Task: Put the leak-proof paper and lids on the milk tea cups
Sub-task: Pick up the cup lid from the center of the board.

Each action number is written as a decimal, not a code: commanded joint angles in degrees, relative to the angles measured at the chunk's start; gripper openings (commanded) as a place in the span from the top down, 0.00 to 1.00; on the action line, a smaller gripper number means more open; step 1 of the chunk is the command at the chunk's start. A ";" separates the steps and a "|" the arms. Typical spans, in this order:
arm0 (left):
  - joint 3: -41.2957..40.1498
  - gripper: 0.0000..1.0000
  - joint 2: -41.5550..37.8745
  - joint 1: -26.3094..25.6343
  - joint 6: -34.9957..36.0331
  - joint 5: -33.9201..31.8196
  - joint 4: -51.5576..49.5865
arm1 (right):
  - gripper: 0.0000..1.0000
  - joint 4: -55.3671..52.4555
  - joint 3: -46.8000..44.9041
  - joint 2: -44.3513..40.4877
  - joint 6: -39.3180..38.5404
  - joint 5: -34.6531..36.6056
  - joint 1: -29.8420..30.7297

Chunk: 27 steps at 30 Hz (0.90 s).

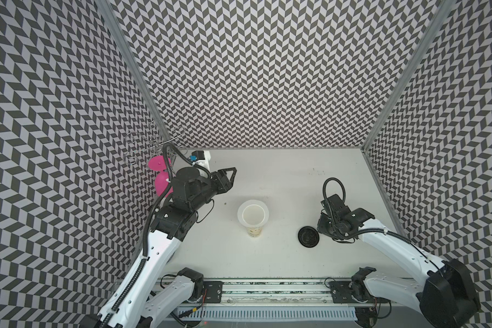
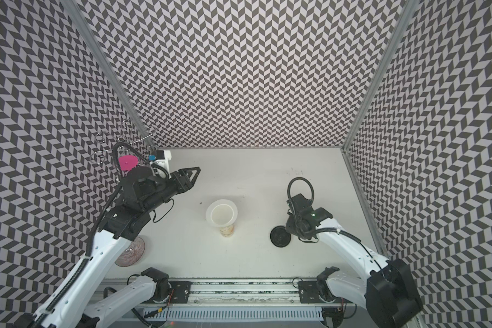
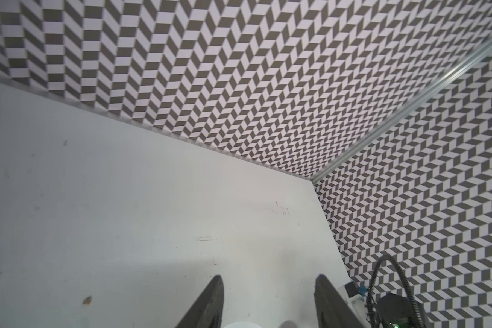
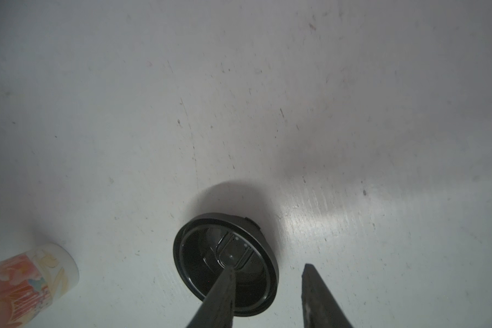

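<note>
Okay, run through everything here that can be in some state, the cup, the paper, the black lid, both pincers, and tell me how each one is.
milk tea cup: upright, mouth covered.
leak-proof paper: lying across the cup's rim, overhanging all round.
black lid: on the table, hollow side up, off the cup.
left pincer: open, empty, in the air.
right pincer: open, one finger over the lid's hollow, one outside its rim.

Cream cup (image 1: 254, 230) with brownish print, black lid (image 1: 309, 238), pink goblet (image 1: 161, 181), grey-and-white chevron walls (image 1: 267, 71)
</note>
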 commanded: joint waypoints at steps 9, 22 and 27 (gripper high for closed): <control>4.37 0.47 5.53 -10.09 5.86 -3.85 2.23 | 0.62 5.93 -3.95 2.46 0.27 -6.86 -0.17; 4.16 0.47 4.73 -10.05 7.04 -4.56 2.91 | 0.71 7.99 -5.26 6.30 -0.36 -7.71 -0.17; 4.19 0.47 4.83 -10.06 6.87 -4.66 3.29 | 0.73 8.42 -5.22 7.54 -0.79 -7.69 -0.17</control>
